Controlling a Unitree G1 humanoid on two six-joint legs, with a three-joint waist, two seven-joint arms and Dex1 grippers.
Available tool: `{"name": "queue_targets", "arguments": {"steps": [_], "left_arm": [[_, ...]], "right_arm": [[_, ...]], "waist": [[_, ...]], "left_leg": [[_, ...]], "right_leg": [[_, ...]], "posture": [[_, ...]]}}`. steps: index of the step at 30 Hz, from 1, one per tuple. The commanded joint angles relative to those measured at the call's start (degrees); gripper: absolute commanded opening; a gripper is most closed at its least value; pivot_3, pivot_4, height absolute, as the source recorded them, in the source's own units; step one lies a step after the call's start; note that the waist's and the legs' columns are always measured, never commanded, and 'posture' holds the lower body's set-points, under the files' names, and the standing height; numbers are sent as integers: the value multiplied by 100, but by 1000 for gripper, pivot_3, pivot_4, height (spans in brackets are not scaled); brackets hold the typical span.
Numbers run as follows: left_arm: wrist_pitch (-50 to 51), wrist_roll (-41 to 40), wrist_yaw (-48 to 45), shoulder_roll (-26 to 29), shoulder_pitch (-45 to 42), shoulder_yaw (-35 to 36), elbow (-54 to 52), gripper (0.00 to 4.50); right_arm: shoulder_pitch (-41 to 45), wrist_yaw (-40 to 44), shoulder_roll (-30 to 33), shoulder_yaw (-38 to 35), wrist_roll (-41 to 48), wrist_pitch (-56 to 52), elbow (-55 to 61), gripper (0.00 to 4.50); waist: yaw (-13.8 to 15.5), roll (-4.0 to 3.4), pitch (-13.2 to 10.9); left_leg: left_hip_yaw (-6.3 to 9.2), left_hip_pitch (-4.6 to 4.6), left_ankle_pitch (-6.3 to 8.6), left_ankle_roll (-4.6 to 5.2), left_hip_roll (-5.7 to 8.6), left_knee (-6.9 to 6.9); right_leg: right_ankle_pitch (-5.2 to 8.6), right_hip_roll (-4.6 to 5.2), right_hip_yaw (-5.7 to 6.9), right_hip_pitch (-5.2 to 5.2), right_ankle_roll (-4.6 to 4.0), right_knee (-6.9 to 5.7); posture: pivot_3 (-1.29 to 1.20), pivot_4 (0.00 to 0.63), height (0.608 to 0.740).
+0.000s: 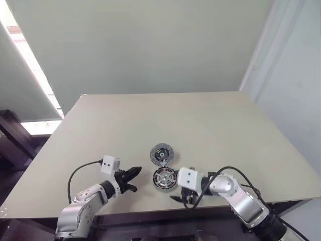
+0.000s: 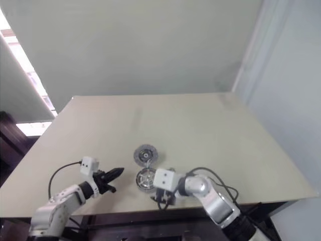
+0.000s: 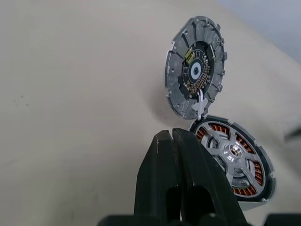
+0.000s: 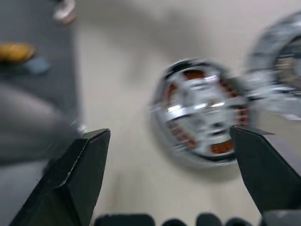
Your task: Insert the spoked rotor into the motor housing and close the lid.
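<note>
Two grippers sit low over the table (image 1: pixel 210 125). Just ahead of the right gripper (image 4: pixel 169 155), whose fingers are spread wide and hold nothing, lies the motor housing (image 1: pixel 164 178); the spoked rotor (image 3: pixel 233 151) seems to sit inside it, though that view is blurry. The lid (image 1: pixel 161 154) lies open, touching the housing's far edge. Beside the housing, the left gripper (image 3: pixel 173 136) is pinched closed and empty.

Bare table (image 1: pixel 210 125) beyond lid (image 1: pixel 161 153); motor housing (image 1: pixel 164 178) between both arms.
</note>
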State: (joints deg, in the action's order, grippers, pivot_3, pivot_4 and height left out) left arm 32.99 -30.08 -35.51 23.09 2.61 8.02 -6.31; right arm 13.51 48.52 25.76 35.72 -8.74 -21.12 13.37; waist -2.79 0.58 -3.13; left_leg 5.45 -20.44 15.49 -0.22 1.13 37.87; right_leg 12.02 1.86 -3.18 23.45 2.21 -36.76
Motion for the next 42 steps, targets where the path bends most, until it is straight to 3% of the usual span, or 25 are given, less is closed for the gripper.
{"name": "queue_targets", "arguments": {"steps": [1, 19, 32, 37, 42], "left_arm": [[-70, 35, -41, 74, -108, 19, -81, 0], [-7, 37, 6, 165, -21, 20, -237, 0], [-16, 33, 51, 151, -51, -9, -270, 0], [-28, 40, 56, 140, -60, -27, -274, 0], [-50, 61, 68, 114, -49, -68, -277, 0]], "right_arm": [[237, 33, -11, 86, -202, 122, 49, 4478], [525, -210, -510, 322, -714, 1153, -1652, 4478], [433, -462, -714, 98, -748, 1138, -1739, 153], [372, -482, -852, -64, -578, 898, -1592, 12], [360, -532, -1218, -381, -299, -140, -918, 12]], "waist": [[-3, 0, 0], [-5, 2, 1], [1, 2, 2], [-1, 2, 2], [1, 1, 1]], "left_leg": [[-1, 0, 0, 0, -1, 0], [2, 9, 0, 0, -1, 2], [1, 15, 0, 0, 0, 0], [-1, 15, -1, 0, 0, 8], [4, 13, -1, 0, -1, 6]], "right_leg": [[0, 0, 0, 0, 0, 0], [-1, 0, 2, -7, 1, -3], [-1, 0, 0, -12, 0, -5], [-1, 0, -1, -15, 0, -5], [-1, 0, 0, -11, 0, -9]], "posture": [[0, 0, 740], [0, 0, 740], [0, 0, 740], [0, 0, 740], [0, 0, 740]]}}
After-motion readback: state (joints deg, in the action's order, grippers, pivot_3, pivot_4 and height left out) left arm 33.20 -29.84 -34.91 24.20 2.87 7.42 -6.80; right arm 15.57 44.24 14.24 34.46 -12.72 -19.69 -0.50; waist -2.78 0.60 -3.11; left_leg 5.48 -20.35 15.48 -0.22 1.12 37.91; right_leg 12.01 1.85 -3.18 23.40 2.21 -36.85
